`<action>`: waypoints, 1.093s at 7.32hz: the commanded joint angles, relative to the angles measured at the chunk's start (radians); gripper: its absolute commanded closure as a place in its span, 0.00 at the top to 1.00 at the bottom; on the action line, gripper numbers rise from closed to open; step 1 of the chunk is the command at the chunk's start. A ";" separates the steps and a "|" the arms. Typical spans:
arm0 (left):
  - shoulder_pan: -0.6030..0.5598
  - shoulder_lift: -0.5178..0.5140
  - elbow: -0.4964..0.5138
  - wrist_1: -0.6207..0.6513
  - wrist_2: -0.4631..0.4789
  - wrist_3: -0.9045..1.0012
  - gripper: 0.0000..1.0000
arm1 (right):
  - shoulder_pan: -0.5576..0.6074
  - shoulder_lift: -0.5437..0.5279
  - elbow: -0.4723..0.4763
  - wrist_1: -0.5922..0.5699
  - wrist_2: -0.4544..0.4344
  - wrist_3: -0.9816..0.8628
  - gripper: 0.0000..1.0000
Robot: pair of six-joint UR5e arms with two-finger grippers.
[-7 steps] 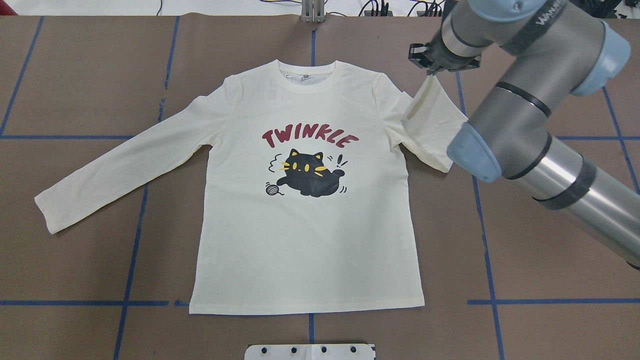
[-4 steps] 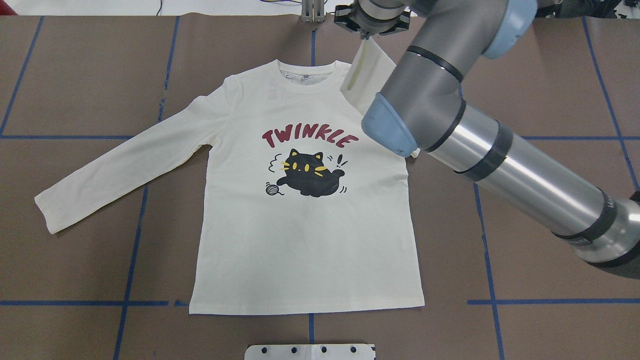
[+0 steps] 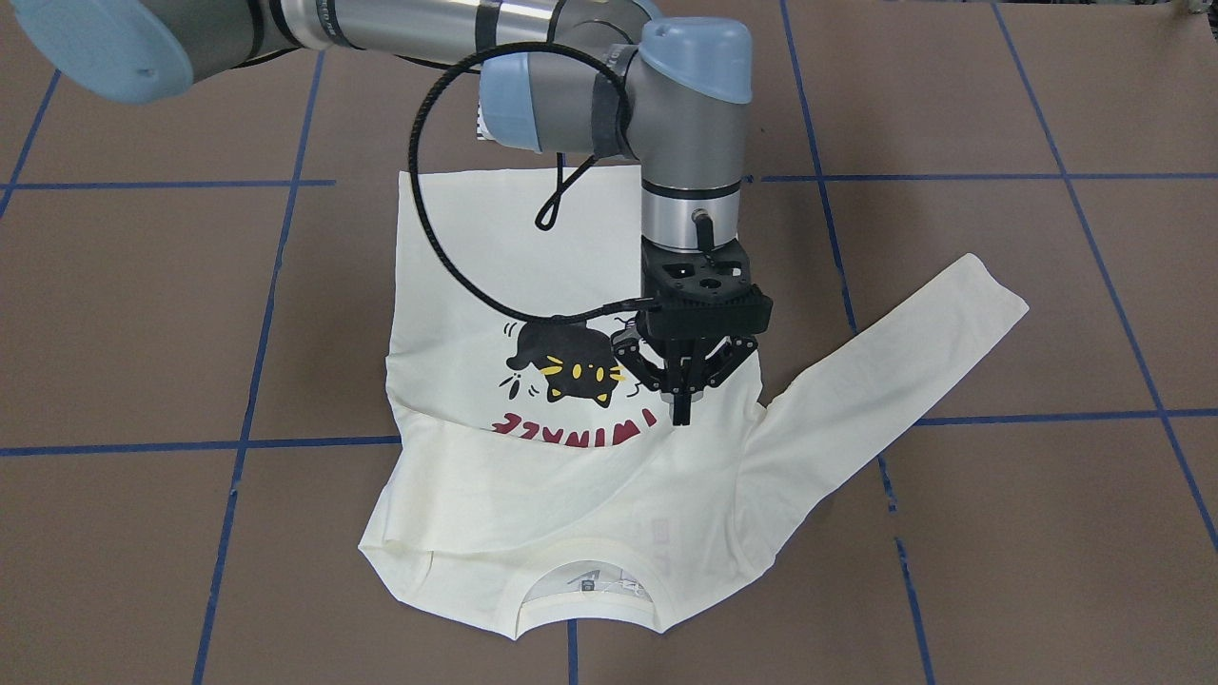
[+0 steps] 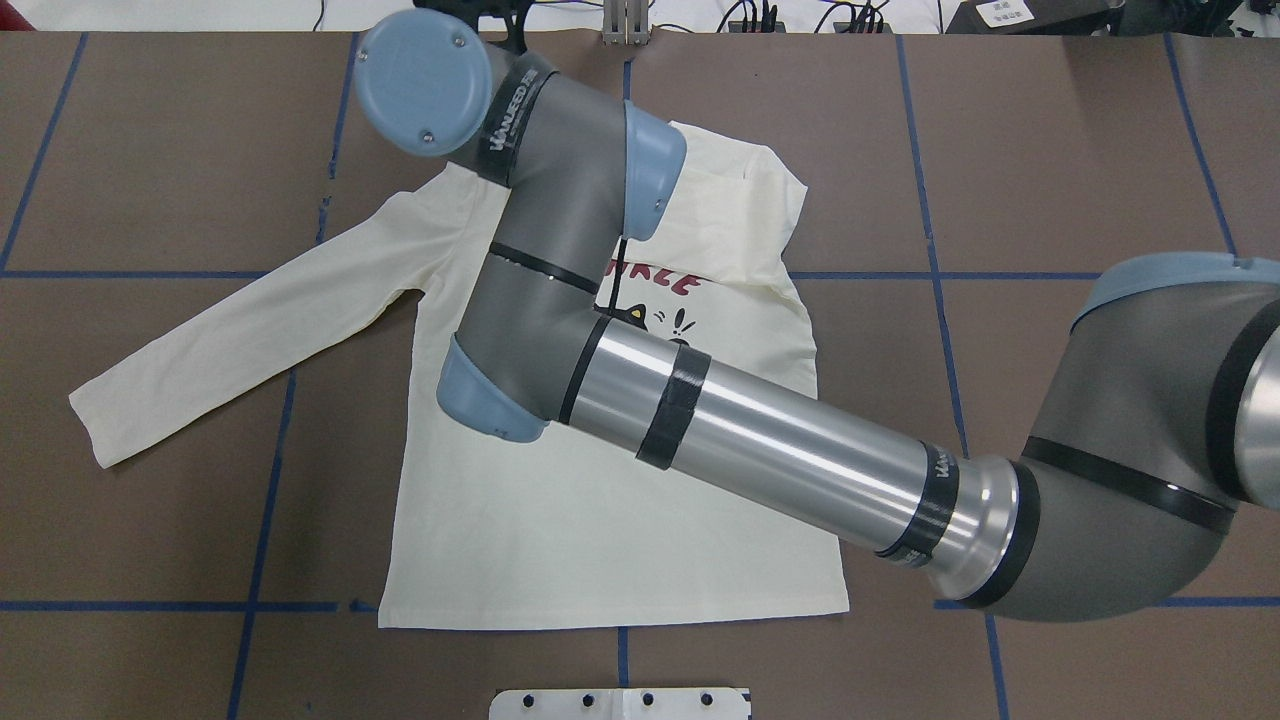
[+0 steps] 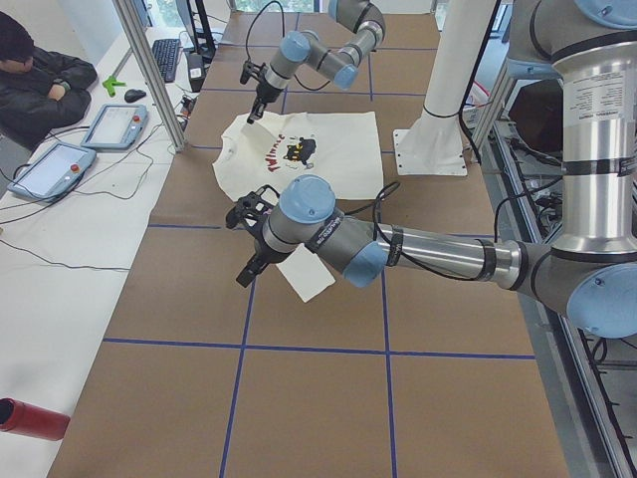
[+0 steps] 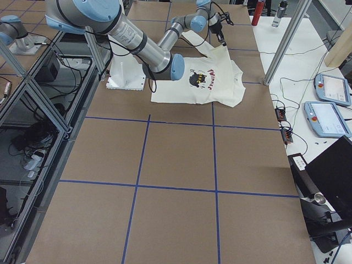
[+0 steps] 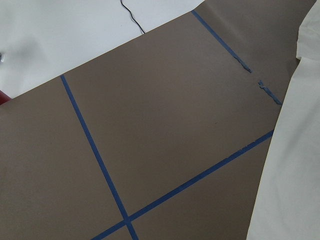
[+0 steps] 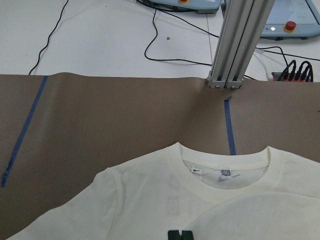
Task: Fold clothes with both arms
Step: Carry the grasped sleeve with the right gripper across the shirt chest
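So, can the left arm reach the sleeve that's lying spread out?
Probably yes: the left gripper hovers off to the side of that sleeve, nothing lies on it, and the right arm is over the chest of the T-shirt.

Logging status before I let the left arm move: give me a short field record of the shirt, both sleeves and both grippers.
T-shirt: print up, flat on the table
Sleeve on robot's right: folded inward, covering part of the lettering
Right gripper: pointing down, fingers together on that sleeve's end
Sleeve on robot's left: outstretched, unfolded
Left gripper: hovering over bare table; open or shut, cannot tell
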 commanded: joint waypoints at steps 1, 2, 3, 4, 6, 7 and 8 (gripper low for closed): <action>0.000 0.006 -0.005 0.000 0.000 -0.002 1.00 | -0.084 0.041 -0.112 0.003 -0.087 0.012 0.00; 0.000 0.007 -0.005 0.000 0.000 -0.001 1.00 | -0.091 0.095 -0.175 0.001 -0.087 0.039 0.00; 0.000 0.009 -0.006 0.000 0.000 -0.001 1.00 | -0.092 0.144 -0.225 0.003 -0.087 0.074 0.00; 0.000 0.009 -0.005 0.000 0.000 -0.001 1.00 | -0.091 0.162 -0.231 0.003 -0.085 0.082 0.00; 0.000 0.012 -0.005 0.000 0.000 0.001 1.00 | -0.091 0.176 -0.252 0.004 -0.081 0.126 0.00; 0.000 0.013 -0.005 0.000 -0.002 0.001 1.00 | -0.091 0.179 -0.252 0.009 -0.081 0.186 0.32; 0.000 0.013 -0.005 0.000 -0.002 0.001 1.00 | -0.091 0.181 -0.255 0.006 -0.082 0.214 0.92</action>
